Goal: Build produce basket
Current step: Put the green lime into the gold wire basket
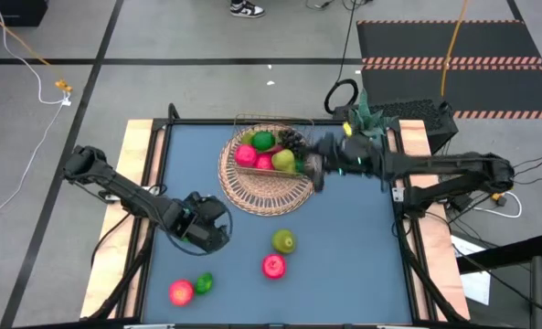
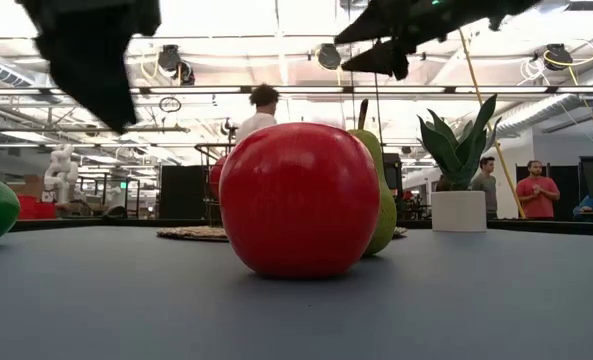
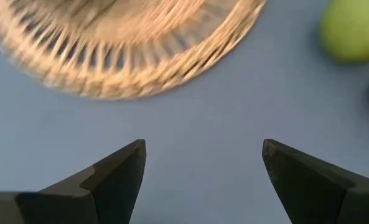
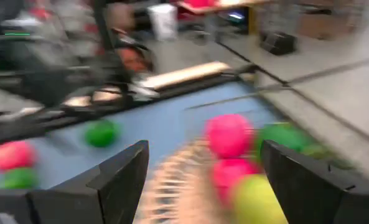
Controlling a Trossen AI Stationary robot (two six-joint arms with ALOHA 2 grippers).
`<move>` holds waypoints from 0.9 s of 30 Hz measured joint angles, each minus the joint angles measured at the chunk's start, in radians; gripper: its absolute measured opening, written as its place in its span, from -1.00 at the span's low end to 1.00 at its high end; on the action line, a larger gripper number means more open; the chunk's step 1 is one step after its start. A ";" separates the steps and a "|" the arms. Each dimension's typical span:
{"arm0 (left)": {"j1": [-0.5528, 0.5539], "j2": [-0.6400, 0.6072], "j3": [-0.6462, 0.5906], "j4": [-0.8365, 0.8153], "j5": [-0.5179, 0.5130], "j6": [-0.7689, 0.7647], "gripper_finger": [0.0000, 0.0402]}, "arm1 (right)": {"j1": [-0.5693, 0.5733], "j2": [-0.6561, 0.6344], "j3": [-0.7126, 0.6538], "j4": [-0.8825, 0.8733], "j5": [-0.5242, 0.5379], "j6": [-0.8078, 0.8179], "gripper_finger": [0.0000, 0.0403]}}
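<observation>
The tan wicker basket (image 1: 266,174) sits at the far middle of the blue table. In its well lie two pink fruits (image 1: 246,155), a green lime (image 1: 263,141), a dark grape bunch (image 1: 292,140) and a yellow-green pear (image 1: 283,160). On the table rest a green fruit (image 1: 283,241), a red apple (image 1: 273,266), a pink apple (image 1: 181,292) and a lime (image 1: 204,282). My left gripper (image 1: 211,219) hovers open just left and near of the basket, whose rim (image 3: 128,68) lies ahead of it. My right gripper (image 1: 314,171) is open over the basket's right rim, empty (image 4: 203,146).
A white pot with a green plant (image 2: 459,205) stands at the table's far right corner. Wooden side boards (image 1: 135,174) border the table. Bare blue table (image 1: 362,247) lies on the near right. People stand in the room beyond the table.
</observation>
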 joint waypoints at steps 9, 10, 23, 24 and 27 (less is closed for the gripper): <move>-0.051 -0.001 0.000 -0.268 0.160 -0.254 0.61 | 0.306 0.018 -0.318 0.511 -0.015 0.161 0.52; -0.054 -0.001 0.000 -0.268 0.180 -0.267 0.61 | 0.330 0.021 -0.324 0.541 -0.008 0.161 0.52; -0.099 -0.001 -0.121 -0.260 0.278 -0.393 0.61 | 0.427 0.012 -0.298 0.559 0.006 0.108 0.52; -0.103 -0.001 -0.141 -0.253 0.301 -0.406 0.61 | 0.426 0.012 -0.298 0.557 0.007 0.109 0.52; -0.120 -0.004 -0.189 -0.212 0.338 -0.436 0.61 | 0.425 0.012 -0.298 0.558 0.027 0.110 0.52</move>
